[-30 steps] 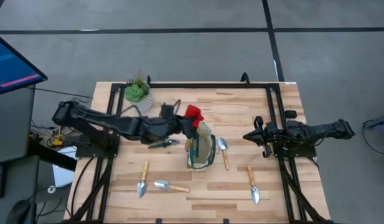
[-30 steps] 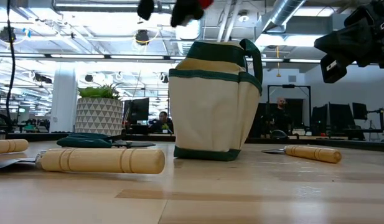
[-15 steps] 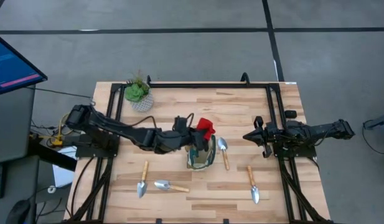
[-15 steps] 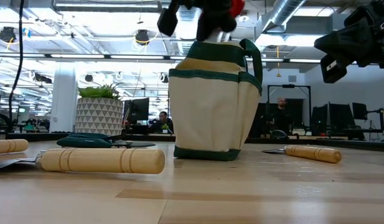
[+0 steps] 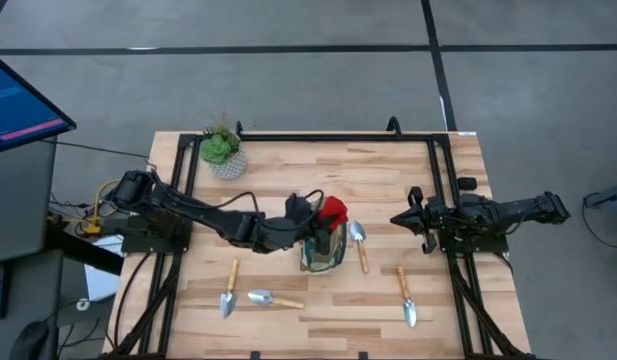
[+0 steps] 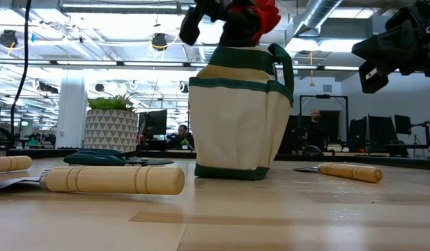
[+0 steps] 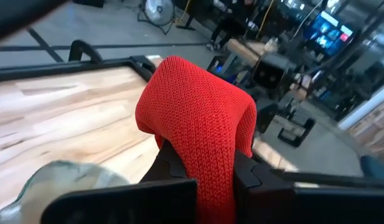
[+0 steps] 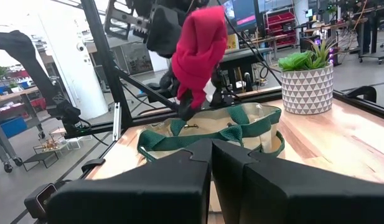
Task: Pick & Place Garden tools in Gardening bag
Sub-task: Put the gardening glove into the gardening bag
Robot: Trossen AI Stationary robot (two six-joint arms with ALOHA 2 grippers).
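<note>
My left gripper (image 5: 319,214) hovers over the open top of the olive and beige gardening bag (image 5: 324,254), shut on a red knitted item (image 5: 333,208). The bag stands upright on its base (image 6: 235,118). Two wooden-handled trowels (image 5: 229,291) (image 5: 273,298) lie flat near the front left. Two more trowels (image 5: 360,243) (image 5: 406,296) lie right of the bag. Dark-handled pruning shears (image 6: 96,157) lie flat left of the bag. My right gripper (image 5: 412,222) waits shut at the table's right side, touching nothing. My left gripper pinches the red knitted item between its two fingers (image 7: 173,169), at its lower bunched part (image 7: 210,177). The fingers come nearly level from the table's left. The item's folded bulk (image 8: 198,50) sticks out past the fingertips, clear of the table, above the bag's mouth (image 8: 210,127).
A green plant in a whitish patterned pot (image 5: 222,152) stands at the far left of the table. A black frame (image 5: 318,136) runs along the table's far and side edges. Bare wood lies between the bag and the near edge.
My left gripper has carried the red item toward the table's right edge and down, from beside the bag's far left to just over its open top. The wrist has rolled on the way. The gripper has stayed shut on the item.
</note>
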